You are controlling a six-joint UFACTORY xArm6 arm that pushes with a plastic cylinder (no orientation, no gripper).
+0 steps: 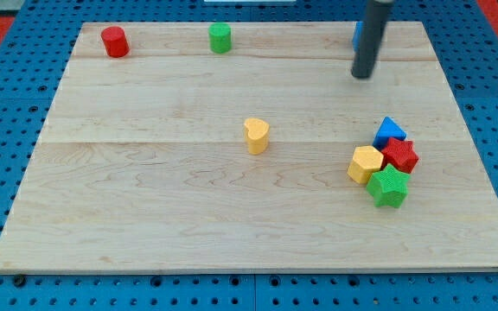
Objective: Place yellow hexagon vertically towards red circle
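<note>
- No claw on this rig, so no open or closed state to report; the arm ends in a straight dark rod, and my tip [364,76] sits near the view's top right of the pale wooden tabletop [145,216], touching no block.
- Yellow hexagon block [365,163] lies straight below my tip toward the view's bottom, well apart from it, at the left edge of a tight cluster.
- Cluster: red star-shaped block [400,155] touching the hexagon's right, blue block [390,130] above it (shape looks triangular, hard to be sure), green star-shaped block [389,187] just below.
- Red circle block [115,41] is far to my tip's left, near the view's top-left corner, well apart from the hexagon.
- Green cylinder block [220,38] is left of my tip along the top edge; yellow heart-shaped block [256,136] is down and left, mid-board.
- Something blue [356,34] shows behind the rod, mostly hidden.
- Judgement: my tip probably stands clear above the cluster because the approach hasn't started; pushing the hexagon upward needs my tip below it.
</note>
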